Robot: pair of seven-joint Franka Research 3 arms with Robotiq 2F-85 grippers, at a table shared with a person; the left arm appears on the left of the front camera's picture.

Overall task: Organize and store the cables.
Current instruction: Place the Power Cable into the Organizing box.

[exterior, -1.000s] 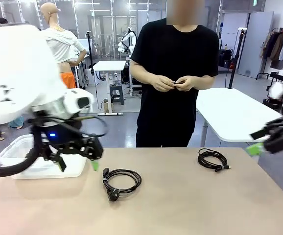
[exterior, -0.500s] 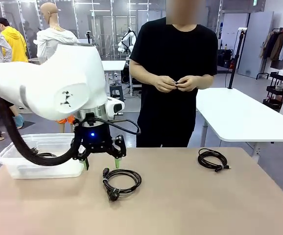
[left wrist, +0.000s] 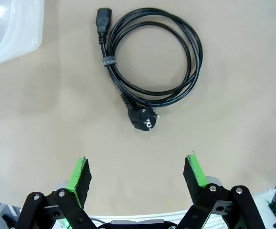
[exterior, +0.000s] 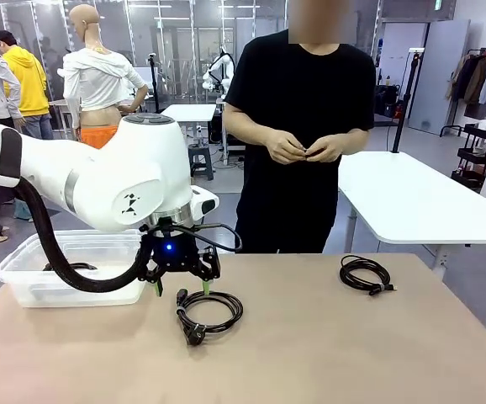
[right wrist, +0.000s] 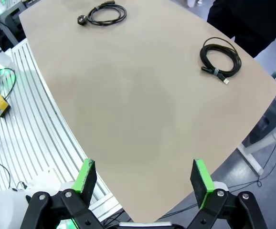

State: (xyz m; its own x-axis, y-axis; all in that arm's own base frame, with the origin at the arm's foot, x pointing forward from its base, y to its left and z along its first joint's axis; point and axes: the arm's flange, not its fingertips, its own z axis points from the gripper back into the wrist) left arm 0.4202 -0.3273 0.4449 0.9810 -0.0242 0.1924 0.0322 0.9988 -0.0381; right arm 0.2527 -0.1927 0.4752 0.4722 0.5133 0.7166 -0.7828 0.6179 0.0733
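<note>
Cable coil (left wrist: pixel 108 61) lies flat just ahead of the left pincer (left wrist: pixel 137 162), spread wide and empty.

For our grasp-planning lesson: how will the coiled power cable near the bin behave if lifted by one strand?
The power cable is thin and coiled, so it would probably sag floppily. Only one small tie binds the loops, so they may spread. The round plug likely dangles.

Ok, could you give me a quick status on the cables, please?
Left gripper open, by left cable. Right gripper open, empty. Right cable untouched. Nothing in the way.
</note>
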